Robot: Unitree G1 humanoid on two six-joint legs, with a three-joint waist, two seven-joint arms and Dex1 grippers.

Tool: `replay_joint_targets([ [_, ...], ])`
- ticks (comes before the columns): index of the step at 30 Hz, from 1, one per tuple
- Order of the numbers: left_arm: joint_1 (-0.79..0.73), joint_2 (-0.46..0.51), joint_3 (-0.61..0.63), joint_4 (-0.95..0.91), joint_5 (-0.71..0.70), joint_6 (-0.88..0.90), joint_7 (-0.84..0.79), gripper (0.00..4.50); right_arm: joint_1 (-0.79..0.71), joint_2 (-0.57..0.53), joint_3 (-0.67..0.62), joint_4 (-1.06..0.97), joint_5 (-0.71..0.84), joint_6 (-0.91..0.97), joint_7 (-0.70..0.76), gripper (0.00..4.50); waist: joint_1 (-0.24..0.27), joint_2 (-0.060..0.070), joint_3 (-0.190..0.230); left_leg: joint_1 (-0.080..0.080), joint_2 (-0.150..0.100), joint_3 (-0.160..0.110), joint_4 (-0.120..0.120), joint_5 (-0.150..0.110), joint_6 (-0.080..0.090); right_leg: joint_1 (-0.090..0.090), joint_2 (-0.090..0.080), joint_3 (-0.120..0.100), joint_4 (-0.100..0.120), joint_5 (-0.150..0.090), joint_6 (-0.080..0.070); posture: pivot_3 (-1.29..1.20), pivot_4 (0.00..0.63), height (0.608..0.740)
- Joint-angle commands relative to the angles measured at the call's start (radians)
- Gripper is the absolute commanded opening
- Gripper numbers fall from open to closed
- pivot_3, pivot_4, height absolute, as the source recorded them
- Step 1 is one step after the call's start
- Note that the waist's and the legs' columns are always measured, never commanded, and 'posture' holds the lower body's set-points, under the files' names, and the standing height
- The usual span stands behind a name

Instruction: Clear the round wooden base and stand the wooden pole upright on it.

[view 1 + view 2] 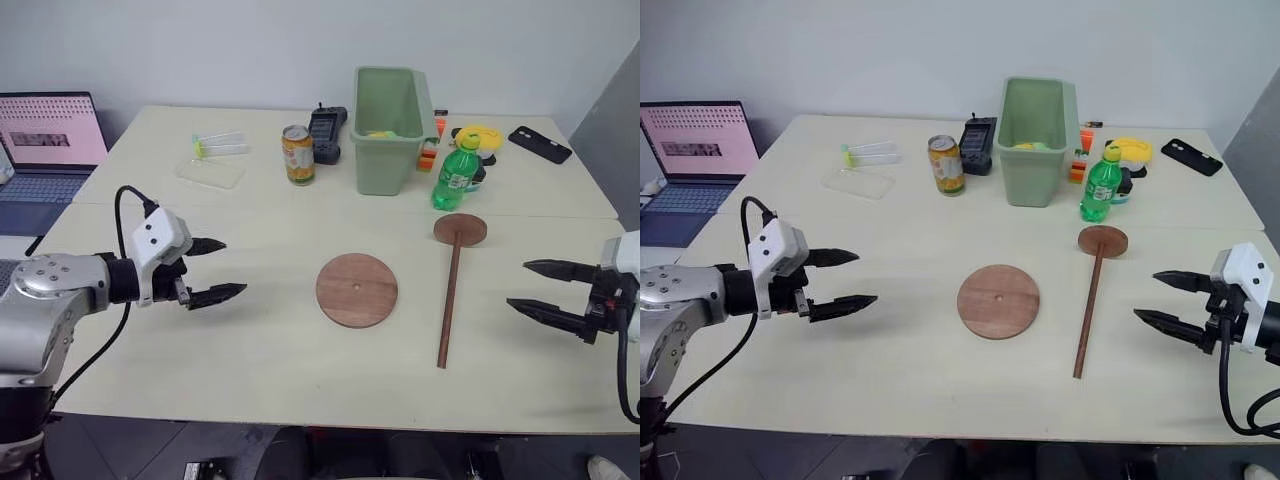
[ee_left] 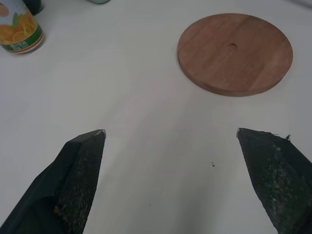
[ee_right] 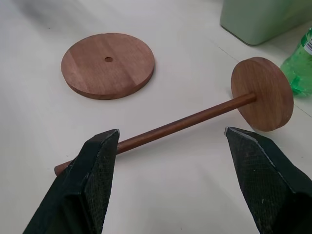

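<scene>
Left claw [image 1: 215, 270] is hovering over the near left of the surface [image 1: 250, 350], fingers spread wide w/ nothing between them; its tips are pointing twd the centre; right claw [image 1: 540, 287] is hovering at the near right edge, also gaping wide and gripping nothing, tips pointing inward twd the pole.

Round wooden base [image 1: 357, 290] is lying flat near the middle of the surface, approx between the two claws, small centre hole showing, nothing sitting on it; it's well apart from both claws.

Wooden pole [image 1: 449, 300] is lying on its side just right of the base, not touching it; its rod is running from the near end away twd the back, w/ the fixed disc at the far end standing on edge; in the right wrist view the rod is lying just beyond that claw's fingers [image 3: 90, 180].

Further back: green bottle [image 1: 456, 173] is standing just behind the pole's disc; green bin [image 1: 388, 128] beside it; drink can [image 1: 297, 154] to the bin's left; black handset [image 1: 327, 133] behind the can; clear plastic tray [image 1: 211, 172] further left; black phone [image 1: 540, 144] at the far right; laptop [image 1: 45, 150] sitting off the left edge, screen lit.
</scene>
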Motion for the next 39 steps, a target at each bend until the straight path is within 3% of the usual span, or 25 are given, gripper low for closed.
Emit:
replay_joint_targets([
  [1,-0.012,-0.008,0.001,0.015,0.01,-0.038,-0.014,4.5,-0.018,-0.008,-0.023,0.005,-0.006,-0.02,0.006,3.63,0.0,0.0,0.0,0.0,0.0,0.0,0.0,0.0,0.0,0.0,0.0,0.0,0.0,0.0,0.0,0.0,0.15,0.74],
  [13,0.006,-0.015,0.006,-0.007,0.02,-0.078,-0.019,4.5,-0.054,-0.008,-0.001,0.023,-0.015,-0.027,0.014,3.63,0.0,0.0,0.0,0.0,0.0,0.0,0.0,0.0,0.0,0.0,0.0,0.0,0.0,0.0,0.0,0.0,0.15,0.74],
  [24,-0.259,-0.145,-0.186,-0.059,0.012,-0.117,-0.106,4.5,-0.093,0.017,-0.069,-0.101,0.113,0.113,-0.093,3.63,0.002,0.0,0.0,-0.001,-0.001,0.0,0.001,0.0,0.0,0.001,0.0,0.0,0.0,0.0,0.0,0.0,0.15,0.74],
  [28,-0.383,-0.287,-0.316,-0.022,0.028,-0.157,-0.161,4.5,-0.163,0.033,-0.008,-0.256,0.204,0.408,-0.41,3.63,0.002,0.0,0.0,-0.001,0.0,0.0,0.001,0.0,0.0,0.001,0.0,-0.001,0.0,0.0,0.0,0.0,0.15,0.74],
  [32,-0.431,-0.35,-0.366,0.048,0.069,-0.214,-0.187,4.5,-0.338,0.102,0.073,-0.25,0.261,0.682,-0.675,3.63,-0.007,0.0,0.0,-0.001,-0.001,0.001,0.002,0.0,0.0,0.001,0.001,0.0,0.002,0.0,0.0,0.0,0.15,0.74],
  [39,-0.45,-0.407,-0.415,0.106,0.123,-0.308,-0.221,4.5,-0.583,0.284,0.11,-0.187,0.221,1.028,-0.917,3.63,-0.004,0.0,0.0,-0.005,0.0,0.0,0.001,0.0,-0.001,-0.005,0.002,0.0,0.002,0.0,0.0,0.0,0.15,0.74],
])
